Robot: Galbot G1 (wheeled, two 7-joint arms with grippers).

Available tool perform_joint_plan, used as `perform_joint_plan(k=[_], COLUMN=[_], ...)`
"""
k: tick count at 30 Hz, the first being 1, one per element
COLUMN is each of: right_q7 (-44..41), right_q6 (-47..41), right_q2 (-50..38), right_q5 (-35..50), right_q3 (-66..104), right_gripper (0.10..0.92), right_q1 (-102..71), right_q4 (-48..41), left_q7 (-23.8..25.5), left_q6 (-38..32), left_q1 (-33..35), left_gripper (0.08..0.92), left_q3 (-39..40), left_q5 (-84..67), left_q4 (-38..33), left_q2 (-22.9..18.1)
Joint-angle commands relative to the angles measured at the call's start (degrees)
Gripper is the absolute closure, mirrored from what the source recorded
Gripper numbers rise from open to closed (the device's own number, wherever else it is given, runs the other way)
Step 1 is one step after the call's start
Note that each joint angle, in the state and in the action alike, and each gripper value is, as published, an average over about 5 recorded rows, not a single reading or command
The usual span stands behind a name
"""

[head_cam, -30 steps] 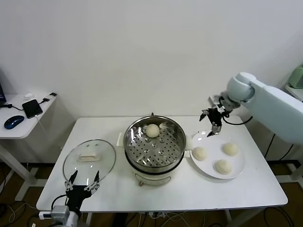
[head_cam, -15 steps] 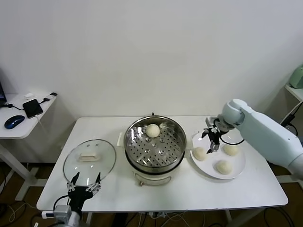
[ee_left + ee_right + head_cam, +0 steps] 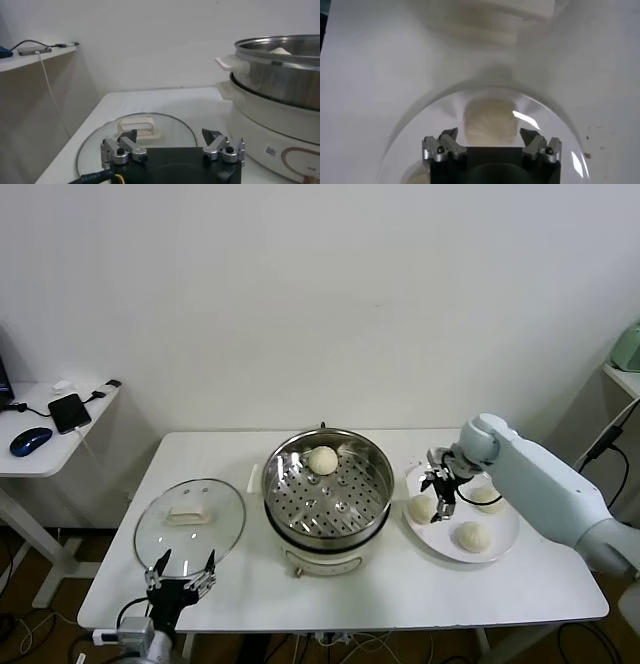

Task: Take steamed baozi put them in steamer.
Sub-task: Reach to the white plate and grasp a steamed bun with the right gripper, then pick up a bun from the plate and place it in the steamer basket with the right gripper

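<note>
Over the flat white plate's (image 3: 500, 536) nine-o'clock pleated round baozi (image 3: 421, 508), right gripper (image 3: 440, 489) hangs released; shiny perforated steamer (image 3: 325, 489) alongside.

Steamer (image 3: 325, 494) sits mid table (image 3: 520, 579), open top, one bun (image 3: 322, 459) at its far side, rest of tray bare. Glass lid (image 3: 189, 521) fills left-front area; left tool (image 3: 181, 567) parked just behind its near edge. Plate (image 3: 497, 536) w/ three buns right of steamer, right tool (image 3: 441, 493), jaws wide, over leftmost bun. Front strip of table bare.
</note>
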Motion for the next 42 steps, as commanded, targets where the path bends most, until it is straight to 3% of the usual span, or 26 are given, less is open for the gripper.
perform_joint_plan(k=[1,18,34,42], right_q7=[0.94,2.34,1.18,-1.53], right_q6=[0.71,0.47,-1.24,-9.44], right_q2=[1.27,1.67,-0.7,-10.94], right_q5=[-0.78,-0.22,1.24,14.93], right_q3=[0.77,0.97,0.74,-12.18], right_gripper=[0.203,0.212,0.474,0.501], right_q1=[-1.19,-0.98,0.13,13.53], right_q4=[-2.46,-2.68,-0.27,13.2], left_q7=[-0.01,-0.13,-0.06,-0.03], left_q6=[-0.05,-0.29,-0.27,-0.33], left_q1=[0.06,0.22,0.15,-0.85], left_gripper=[0.177,0.177,0.177,0.177], left_q3=[0.06,0.33,0.59,1.47], left_q5=[0.01,0.22,0.67,2.09], left_q4=[0.09,0.15,-0.22,-0.09], left_q2=[-0.11,-0.22,-0.32,-0.35])
